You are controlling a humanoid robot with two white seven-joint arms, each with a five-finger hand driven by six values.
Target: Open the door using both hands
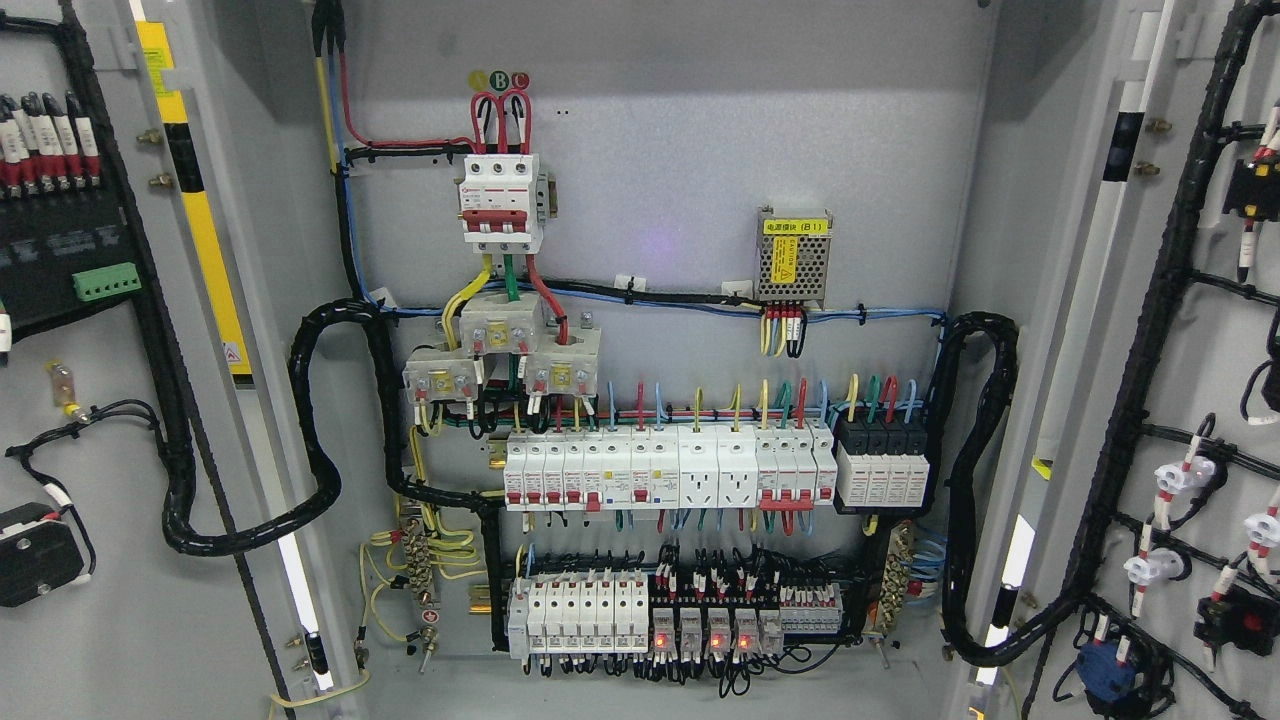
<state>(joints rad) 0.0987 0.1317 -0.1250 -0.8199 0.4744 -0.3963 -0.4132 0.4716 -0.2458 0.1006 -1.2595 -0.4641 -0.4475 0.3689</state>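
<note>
Already both cabinet doors, the left door [110,560] and right door [1180,330], stand swung wide at the frame's edges, exposing the breaker panel [660,470], while neither hand is visible, so their state cannot be told

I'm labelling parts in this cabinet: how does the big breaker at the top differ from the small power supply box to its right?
The top breaker is white plastic with red toggles; the power supply box is perforated metal with a yellow label. Thick red wires loop into the breaker's top, and yellow, green and red ones leave below; the box has only thin wires at its bottom. The breaker sits higher. Both are mounted on the grey back panel.
</note>
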